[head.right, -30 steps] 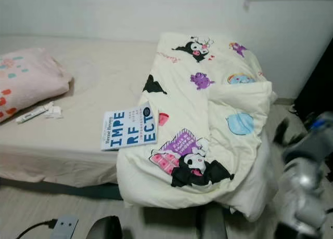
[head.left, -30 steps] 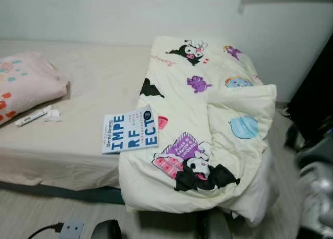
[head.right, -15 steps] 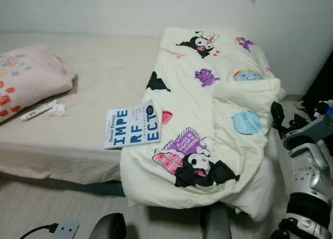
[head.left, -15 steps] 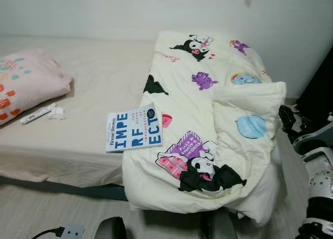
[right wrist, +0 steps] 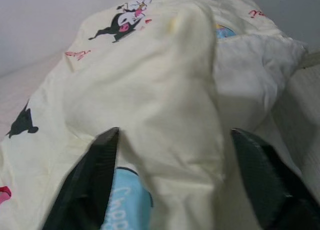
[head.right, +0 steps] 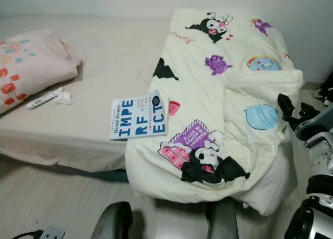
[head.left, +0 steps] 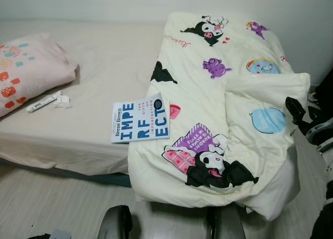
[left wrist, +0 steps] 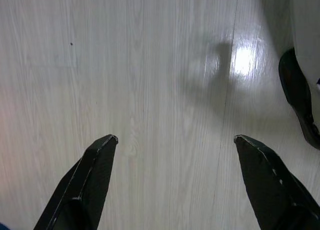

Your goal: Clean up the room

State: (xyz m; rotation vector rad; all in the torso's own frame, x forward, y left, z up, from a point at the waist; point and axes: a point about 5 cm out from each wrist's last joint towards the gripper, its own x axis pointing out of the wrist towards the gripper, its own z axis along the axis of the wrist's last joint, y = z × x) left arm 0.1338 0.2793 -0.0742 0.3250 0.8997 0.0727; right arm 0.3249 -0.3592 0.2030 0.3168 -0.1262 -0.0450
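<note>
The cream cartoon-print duvet [head.left: 218, 104] lies bunched over the right half of the bed [head.left: 104, 88], its folded corner spilling off the edge toward the floor [left wrist: 150, 65]. Nothing looks tidied yet, by my reckoning. The right tool [right wrist: 170, 135] hangs released with fingers spread, close before that corner, grasping nothing. The left tool [left wrist: 175, 140] hangs idle and spread above the floor. Count: one duvet, one book [head.left: 140, 119] partly on it, one pink pillow [head.left: 28, 70], one small white tube [head.left: 41, 102] with a crumpled scrap [head.left: 63, 100].
</note>
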